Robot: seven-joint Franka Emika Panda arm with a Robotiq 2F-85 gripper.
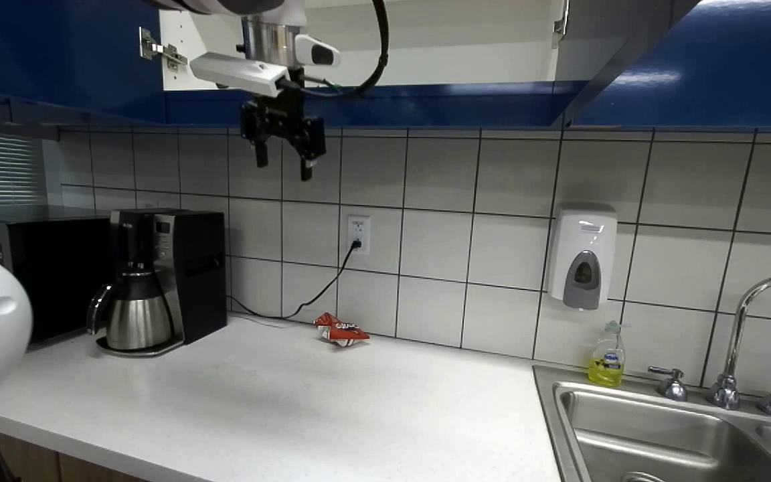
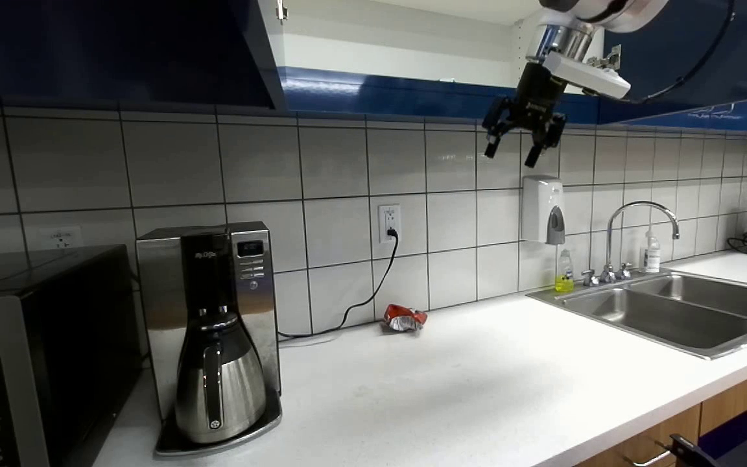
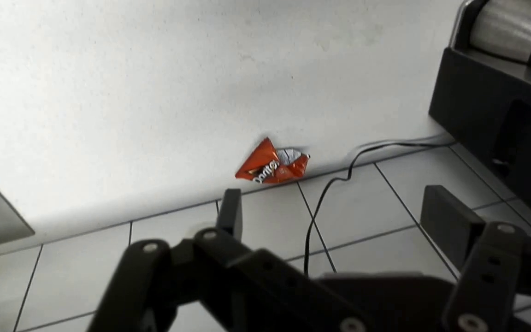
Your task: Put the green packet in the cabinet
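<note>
Plainly, the claw (image 1: 284,163) hung in the air with its two fingers (image 3: 446,219) spread wide apart, holding nothing. Above and behind it in both exterior views was the cabinet (image 1: 439,105), blue outside and white inside, its doors (image 1: 57,60) swung out to either side. Where the green packet lay could not be told. Well below the claw spread the white worktop (image 1: 292,402). On it, close to the tiled wall (image 1: 502,248), lay a crumpled red packet (image 3: 265,168) with some silver lining showing; in the wrist view it appeared beyond the fingertips. In both exterior views the coffee maker (image 1: 201,268) stood lower left of the claw, a steel jug (image 1: 139,321) in it, with the microwave (image 2: 82,337) just beside it, farther from the claw. A black cord (image 2: 312,335) ran from beside the coffee maker to a socket (image 2: 389,213), lower than the claw. Lower right of the claw, again in both exterior views, were the sink (image 1: 559,428), its tap (image 1: 735,335) and a bottle (image 1: 606,368) of yellow liquid at the rim; above the bottle a white dispenser (image 1: 584,244) was fixed to the wall.
</note>
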